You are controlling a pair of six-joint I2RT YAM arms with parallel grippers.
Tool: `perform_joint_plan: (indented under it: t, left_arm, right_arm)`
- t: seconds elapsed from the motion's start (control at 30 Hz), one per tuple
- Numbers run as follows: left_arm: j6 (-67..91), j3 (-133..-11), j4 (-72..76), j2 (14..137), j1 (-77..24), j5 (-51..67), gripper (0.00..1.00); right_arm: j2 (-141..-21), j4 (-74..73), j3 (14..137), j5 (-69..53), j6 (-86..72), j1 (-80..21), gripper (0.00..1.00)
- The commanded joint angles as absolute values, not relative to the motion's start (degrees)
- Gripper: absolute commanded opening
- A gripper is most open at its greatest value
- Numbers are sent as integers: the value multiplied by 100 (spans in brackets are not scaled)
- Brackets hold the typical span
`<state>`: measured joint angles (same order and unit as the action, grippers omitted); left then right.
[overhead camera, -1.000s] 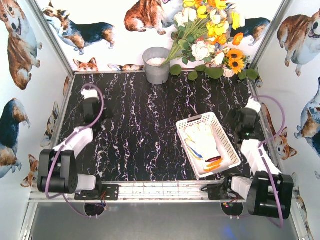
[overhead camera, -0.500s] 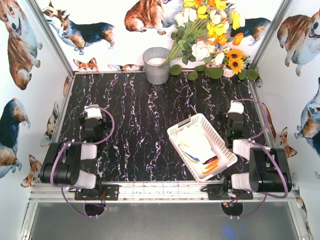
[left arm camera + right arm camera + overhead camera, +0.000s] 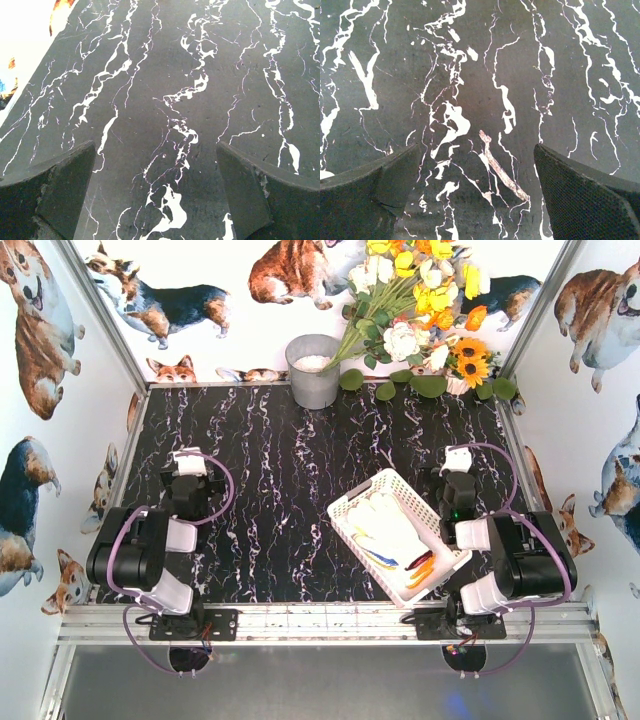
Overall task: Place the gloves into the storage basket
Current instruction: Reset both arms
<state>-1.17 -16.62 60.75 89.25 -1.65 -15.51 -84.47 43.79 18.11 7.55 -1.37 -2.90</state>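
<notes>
Corgi wallpaper all round, black marble desk (image 3: 290, 500) with white veins.

Top cam: the storage basket (image 3: 360, 490) sits skewed on the right half of the desk. The gloves (image 3: 388, 528) are piled inside it, with an orange cuff down by its near corner. The right arm (image 3: 520, 560) is folded up just beside the basket, and the left arm (image 3: 135, 560) is folded on the far left, well apart from it. There's a grey bucket (image 3: 313, 372) and flowers (image 3: 420, 300) at the back.

Left wrist cam: the left gripper (image 3: 155, 145) has its fingers spread wide, only marble showing between them.

Right wrist cam: same deal, the right gripper (image 3: 475, 146) is spread apart over marble.
</notes>
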Motion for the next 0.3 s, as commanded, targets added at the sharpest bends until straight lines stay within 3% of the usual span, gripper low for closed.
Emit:
perform_joint_plan:
  t: [0.0, 0.27]
  left_arm:
    - [-96, -1722, 6350, 8914, -152, -1603, 100]
    - [-215, -1778, 6258, 8921, -151, -1296, 100]
  right_arm:
    - [-8385, 5034, 1802, 853, -36, -281, 100]
    - [-8393, 5016, 1809, 822, -35, -272, 100]
